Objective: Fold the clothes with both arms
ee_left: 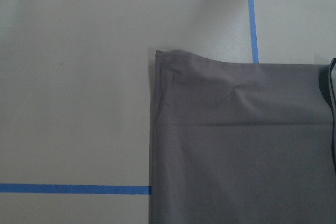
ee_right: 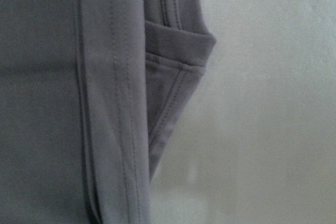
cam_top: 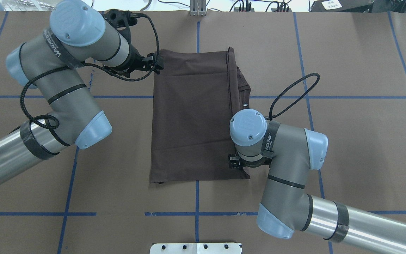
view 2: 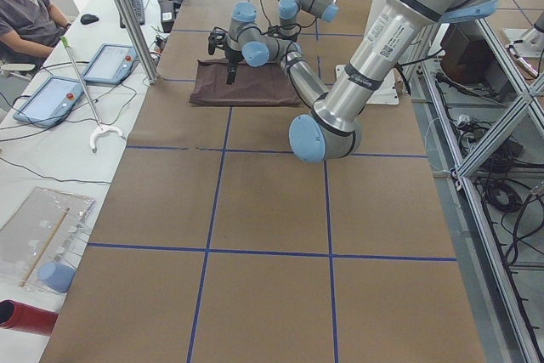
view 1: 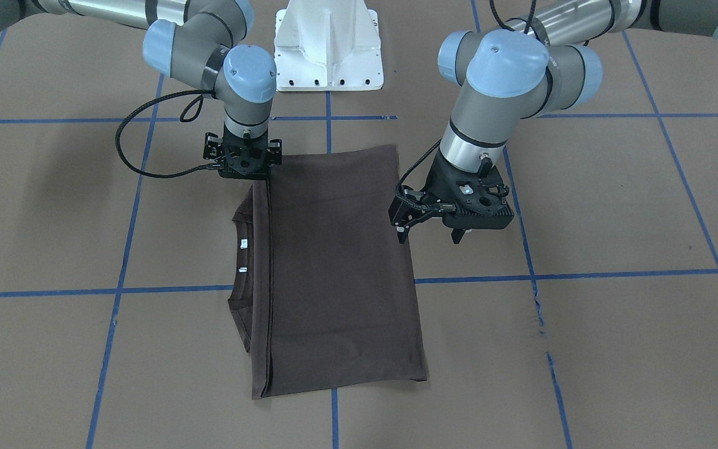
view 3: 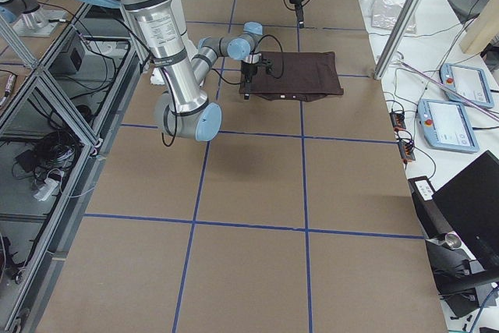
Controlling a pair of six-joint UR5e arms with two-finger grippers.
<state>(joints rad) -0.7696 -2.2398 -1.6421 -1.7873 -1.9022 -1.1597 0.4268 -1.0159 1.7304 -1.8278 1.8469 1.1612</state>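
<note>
Front view: you see the dark brown T-shirt (view 1: 340, 268) lying flat on the brown table (view 1: 614, 206), folded into a long rectangle with the collar (view 1: 239, 262) peeking out one side. The left gripper (view 1: 430, 236) hovers beside it, jaws apart and empty. The right gripper (view 1: 247, 168) sits at the corner nearest the robot; its jaws are hidden. Overhead: the grippers are at opposite corners. Wrist views: only cloth edges. A crosswise fold likely remains.
</note>
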